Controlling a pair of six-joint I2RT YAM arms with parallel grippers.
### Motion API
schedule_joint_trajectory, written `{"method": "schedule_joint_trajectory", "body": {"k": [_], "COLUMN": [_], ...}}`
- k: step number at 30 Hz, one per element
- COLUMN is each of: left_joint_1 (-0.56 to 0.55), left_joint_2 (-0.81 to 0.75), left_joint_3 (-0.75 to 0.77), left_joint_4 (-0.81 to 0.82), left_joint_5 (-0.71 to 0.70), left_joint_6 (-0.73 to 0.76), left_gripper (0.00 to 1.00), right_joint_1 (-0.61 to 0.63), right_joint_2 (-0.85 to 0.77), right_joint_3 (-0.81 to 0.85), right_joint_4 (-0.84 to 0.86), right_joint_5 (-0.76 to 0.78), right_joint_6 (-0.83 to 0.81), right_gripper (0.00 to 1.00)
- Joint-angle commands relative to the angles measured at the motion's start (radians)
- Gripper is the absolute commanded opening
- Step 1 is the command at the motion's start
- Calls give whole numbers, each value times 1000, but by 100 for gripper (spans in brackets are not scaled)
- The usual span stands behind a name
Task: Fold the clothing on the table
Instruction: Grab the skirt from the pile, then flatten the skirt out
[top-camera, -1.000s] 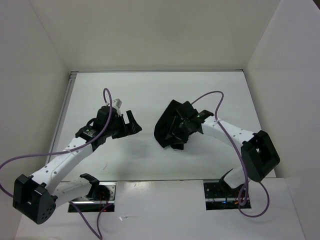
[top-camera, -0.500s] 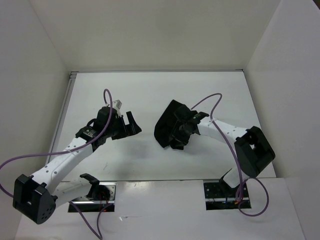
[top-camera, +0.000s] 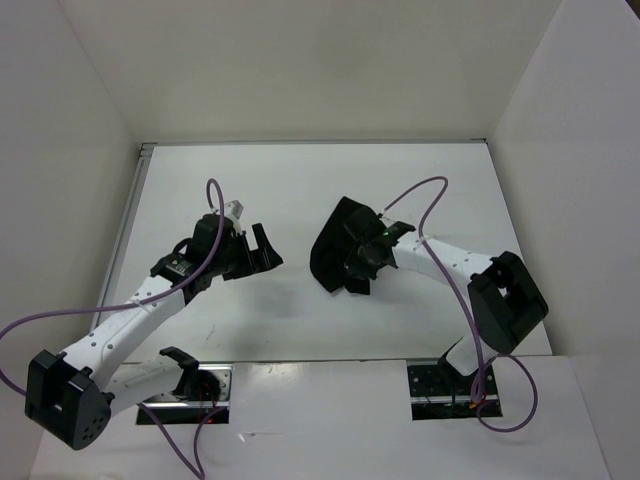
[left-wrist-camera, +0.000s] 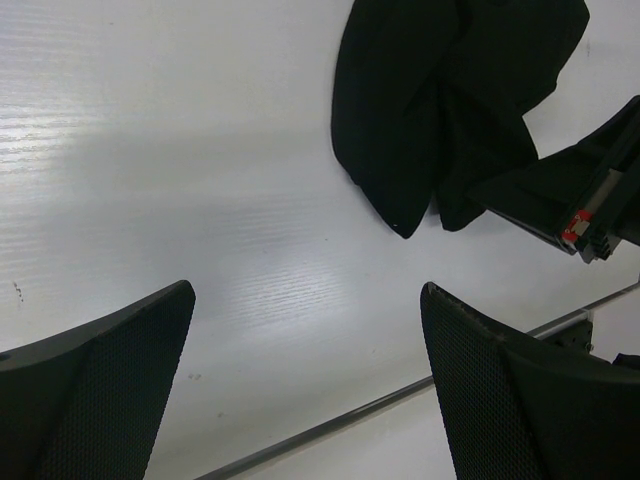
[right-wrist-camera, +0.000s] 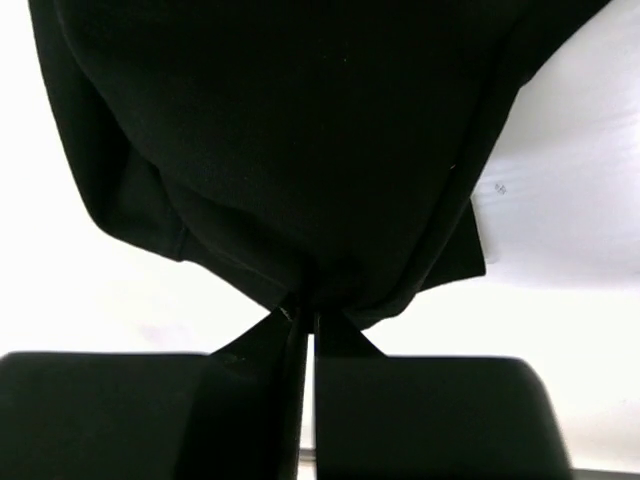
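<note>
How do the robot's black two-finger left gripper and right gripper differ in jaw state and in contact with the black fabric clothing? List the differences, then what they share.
First, the left gripper has its jaws wide open; the right gripper has them pinched shut. Second, the left gripper holds nothing and hangs over the bare white table; the right gripper grips a fold of the black fabric clothing. Shared: both are black, with two fingers.
</note>
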Motion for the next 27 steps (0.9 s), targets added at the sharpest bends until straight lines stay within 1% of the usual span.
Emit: {"method": "schedule_joint_trajectory", "body": {"k": [1,3,5,7,8,10,11,12,14,16,17,18,19,21,23,24,27], "left_joint_1": [7,7,7,7,7,7,7,7,7,7,7,7,7,7,7,7,7], "left_joint_2": [-20,-20,-20,-20,-20,-11,-11,-11,0,0,0,0,0,-12,-23,-23,-23], "left_joint_3": [-9,-9,-9,-9,-9,-9,-9,-9,-9,0,0,0,0,0,-10,-10,-10], "left_joint_4": [19,19,19,19,19,28,28,38,38,38,38,38,38,38,38,38,38], "left_joint_5": [-7,-7,-7,-7,-7,-7,2,2,11,11,11,11,11,11,2,2,2], "left_joint_6": [23,23,23,23,23,23,23,23,23,23,23,23,23,23,23,23,23], "left_gripper": [100,100,100,100,100,100,100,100,100,100,100,100,100,100,100,100,100], "right_joint_1": [8,18,18,18,18,18,18,18,18,18,18,18,9,9,-2,-11,-11], "right_joint_2": [-9,-29,-91,-163,-180,-205,-205,-205,-205,-214,-245,-256,-256,-276,-297,-273,-204], "right_joint_3": [41,82,139,265,368,469,565,601,667,676,632,612,612,595,572,592,627], "right_joint_4": [27,27,3,-32,-45,-69,-83,-83,-83,-69,-56,-34,-22,-32,6,-15,-40], "right_joint_5": [100,109,149,187,197,197,197,197,149,166,227,214,170,190,178,136,90], "right_joint_6": [-26,-61,-124,-176,-243,-314,-372,-399,-465,-465,-436,-452,-462,-433,-433,-451,-460], "right_gripper": [0,0,0,0,0,0,0,0,0,0,0,0,0,0,0,0,0]}}
